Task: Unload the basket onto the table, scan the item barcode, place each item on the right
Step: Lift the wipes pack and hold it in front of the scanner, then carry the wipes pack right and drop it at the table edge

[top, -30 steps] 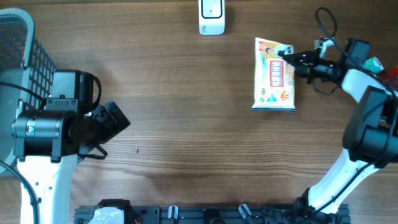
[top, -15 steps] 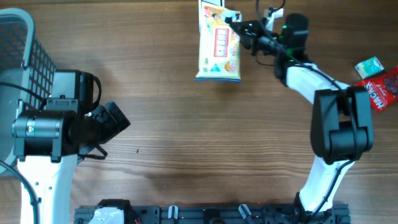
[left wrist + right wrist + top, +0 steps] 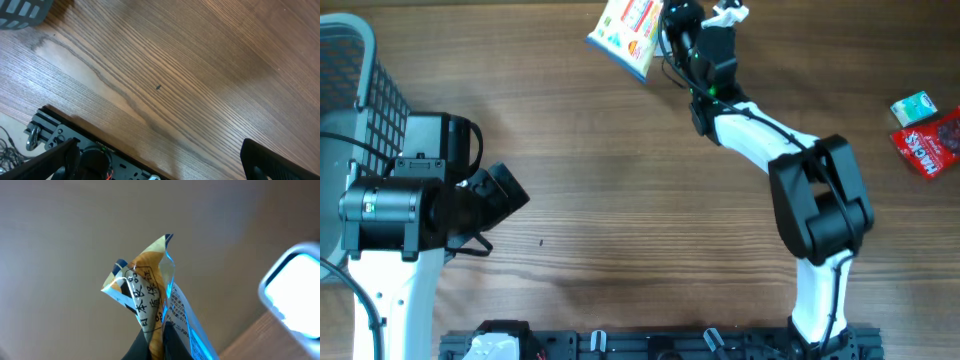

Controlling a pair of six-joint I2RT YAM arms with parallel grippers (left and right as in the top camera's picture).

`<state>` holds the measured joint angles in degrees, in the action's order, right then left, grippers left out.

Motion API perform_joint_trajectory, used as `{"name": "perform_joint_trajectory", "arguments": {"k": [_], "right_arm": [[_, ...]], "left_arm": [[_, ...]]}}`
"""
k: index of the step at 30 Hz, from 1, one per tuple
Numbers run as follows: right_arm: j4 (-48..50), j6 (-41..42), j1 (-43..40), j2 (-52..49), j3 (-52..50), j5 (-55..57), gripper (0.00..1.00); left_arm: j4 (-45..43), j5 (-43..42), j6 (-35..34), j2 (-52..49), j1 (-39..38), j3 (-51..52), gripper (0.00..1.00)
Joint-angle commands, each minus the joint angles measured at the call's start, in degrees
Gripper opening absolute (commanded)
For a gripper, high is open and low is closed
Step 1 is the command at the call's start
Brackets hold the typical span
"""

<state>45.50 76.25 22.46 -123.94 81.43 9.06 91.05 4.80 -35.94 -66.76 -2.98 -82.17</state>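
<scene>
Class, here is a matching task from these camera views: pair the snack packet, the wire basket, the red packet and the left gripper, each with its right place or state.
Things:
1. snack packet
2. wire basket
3. red packet
4. left gripper

Places or states:
a. at the left edge of the table
b. jaws wide open, holding nothing
c. lying near the right edge, beside a teal carton
d. pinched in the right gripper at the far edge

Pairs: 1-d, 2-a, 3-c, 4-b
</scene>
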Motion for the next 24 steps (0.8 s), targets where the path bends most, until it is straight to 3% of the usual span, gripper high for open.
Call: {"name": "perform_joint_trajectory", "arguments": {"k": [1, 7, 17, 24], "right_arm": [[0.7, -0.9, -2.2, -7.9, 6.5, 5.1, 0.04], [3.1, 8.2, -4.5, -16.0, 13.0, 1.6, 0.04], [13.1, -7.5, -4.8, -15.2, 13.1, -1.6, 0.05], [9.6, -10.3, -10.3, -7.4, 13.1, -9.7, 0.04]], "left_arm": [[-0.1, 0.2, -0.8, 0.0, 0.3, -0.1, 1.0], [-0.1, 0.2, -0.8, 0.0, 0.3, -0.1, 1.0], [-0.1, 0.2, -0.8, 0.0, 0.3, -0.1, 1.0], [-0.1, 0.2, -0.8, 0.0, 0.3, -0.1, 1.0]]}}
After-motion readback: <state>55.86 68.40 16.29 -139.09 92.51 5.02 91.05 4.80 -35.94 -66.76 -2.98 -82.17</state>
